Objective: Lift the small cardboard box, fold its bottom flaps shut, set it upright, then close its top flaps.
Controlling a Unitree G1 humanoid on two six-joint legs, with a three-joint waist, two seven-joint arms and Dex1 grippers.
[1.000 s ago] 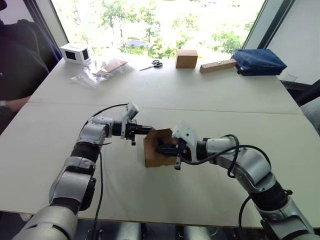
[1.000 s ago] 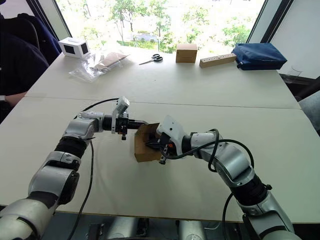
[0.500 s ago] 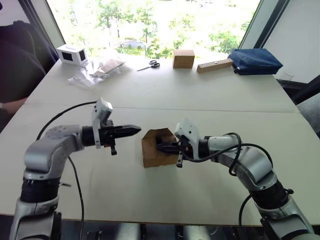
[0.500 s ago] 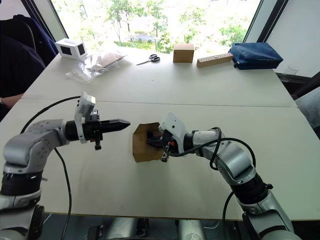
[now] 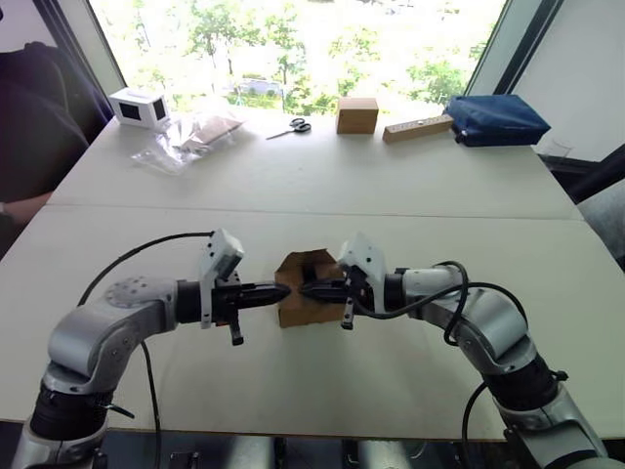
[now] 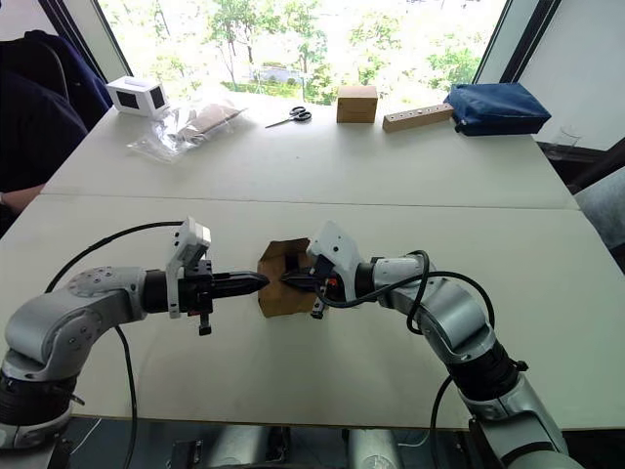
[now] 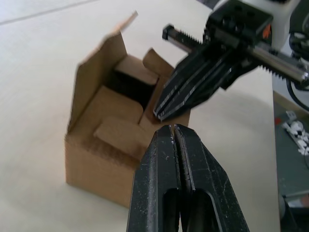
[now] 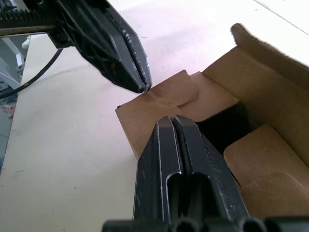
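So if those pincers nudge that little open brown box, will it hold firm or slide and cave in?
The small cardboard box looks empty inside, so probably light and apt to slide on the smooth table. Its top flaps stand loose and partly folded, so they would likely bend easily. The corrugated walls seem stiffer.

Both arms reach inward over the middle of the scene, elbows bent outward, forearms nearly level and pointing at each other. The left gripper [image 5: 278, 293] — two black tapered fingers [image 7: 159, 179] pressed flat together — points toward the robot's right. The right gripper [image 5: 305, 290], its own black fingers [image 8: 186, 159] likewise pressed together with no gap, points toward the robot's left. The two tips sit just beside each other, nearly nose to nose — whether they touch cannot be told.
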